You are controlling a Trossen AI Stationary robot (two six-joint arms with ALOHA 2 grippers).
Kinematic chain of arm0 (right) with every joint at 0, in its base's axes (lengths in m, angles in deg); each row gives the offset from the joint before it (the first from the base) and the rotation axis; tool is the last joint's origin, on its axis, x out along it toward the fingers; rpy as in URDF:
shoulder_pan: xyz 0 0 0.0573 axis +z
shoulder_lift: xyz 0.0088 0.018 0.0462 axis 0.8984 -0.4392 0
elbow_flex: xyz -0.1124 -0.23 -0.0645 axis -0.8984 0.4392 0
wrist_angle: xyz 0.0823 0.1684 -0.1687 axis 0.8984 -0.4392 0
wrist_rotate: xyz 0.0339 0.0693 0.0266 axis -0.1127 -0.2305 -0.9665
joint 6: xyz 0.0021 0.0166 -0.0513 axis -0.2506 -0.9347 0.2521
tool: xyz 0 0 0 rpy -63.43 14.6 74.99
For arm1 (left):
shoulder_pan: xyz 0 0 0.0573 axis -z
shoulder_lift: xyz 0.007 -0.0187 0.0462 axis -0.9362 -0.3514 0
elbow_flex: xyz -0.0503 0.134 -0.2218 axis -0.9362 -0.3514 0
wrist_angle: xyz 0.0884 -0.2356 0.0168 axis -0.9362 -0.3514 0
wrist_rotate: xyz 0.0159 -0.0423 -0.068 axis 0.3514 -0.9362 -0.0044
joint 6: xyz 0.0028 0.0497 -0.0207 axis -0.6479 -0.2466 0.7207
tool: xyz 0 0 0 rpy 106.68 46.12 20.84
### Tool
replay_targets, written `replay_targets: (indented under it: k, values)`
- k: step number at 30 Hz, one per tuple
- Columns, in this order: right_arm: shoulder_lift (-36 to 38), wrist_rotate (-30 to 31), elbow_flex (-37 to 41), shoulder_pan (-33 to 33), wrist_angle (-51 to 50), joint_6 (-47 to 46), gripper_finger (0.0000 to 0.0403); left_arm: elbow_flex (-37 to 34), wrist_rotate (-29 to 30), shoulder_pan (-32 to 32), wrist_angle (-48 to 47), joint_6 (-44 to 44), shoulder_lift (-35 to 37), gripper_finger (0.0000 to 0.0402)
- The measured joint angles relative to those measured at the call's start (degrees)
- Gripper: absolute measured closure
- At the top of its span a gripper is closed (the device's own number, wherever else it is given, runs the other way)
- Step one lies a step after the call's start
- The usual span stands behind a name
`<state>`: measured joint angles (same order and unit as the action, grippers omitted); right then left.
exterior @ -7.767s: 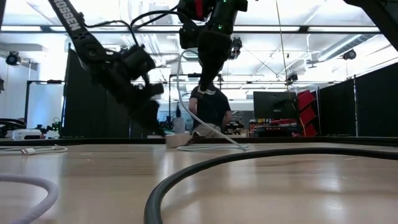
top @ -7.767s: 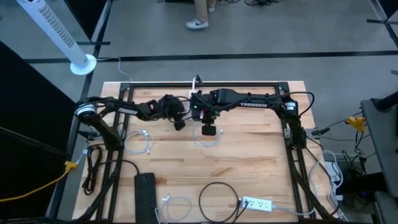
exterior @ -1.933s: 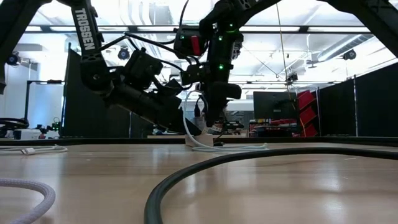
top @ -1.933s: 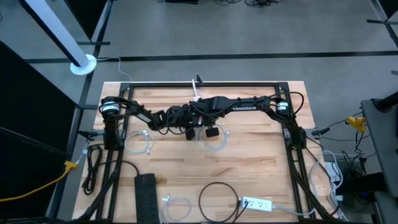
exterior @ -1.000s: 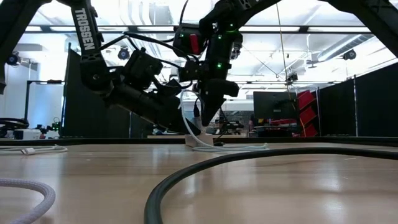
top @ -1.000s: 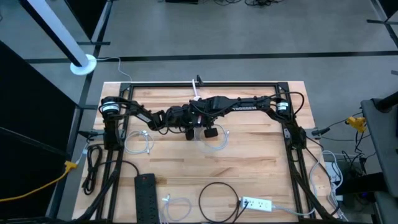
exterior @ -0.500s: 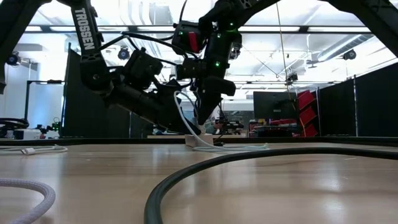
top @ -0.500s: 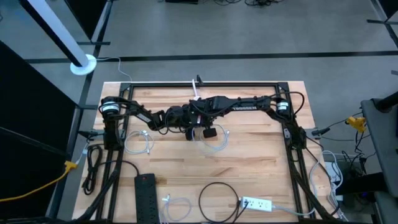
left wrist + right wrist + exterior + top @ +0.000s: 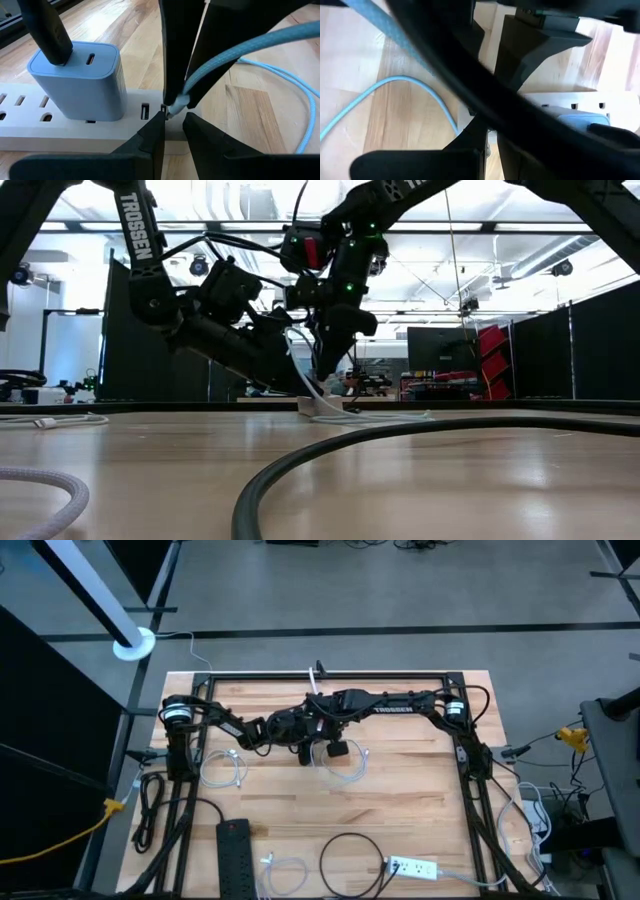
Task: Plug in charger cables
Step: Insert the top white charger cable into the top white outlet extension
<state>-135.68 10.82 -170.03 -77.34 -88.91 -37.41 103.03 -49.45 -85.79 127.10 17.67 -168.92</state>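
Right gripper pinched narrow on the light-blue charger cable, plug end right at a USB slot of the white power strip. Left gripper low against the strip's end, fingers barely parted. Grey charger block plugged in just beside.

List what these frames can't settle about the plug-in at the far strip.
- Plug seating: in the left wrist view the light blue cable ends at the white power strip, but the dark fingers hide the contact.
- Right gripper state: its own view is crowded by arm parts.
- High view: both arms cover the spot.
- Low view: too small.
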Motion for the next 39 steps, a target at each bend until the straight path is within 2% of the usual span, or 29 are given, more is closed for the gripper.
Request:
replay_targets:
  k: [39]
  values:
    - [0.3,-0.7,8.7,-2.7,8.2,0.9,0.0391,0.0,0.4,0.0,0.0,0.3,0.0,0.0331]
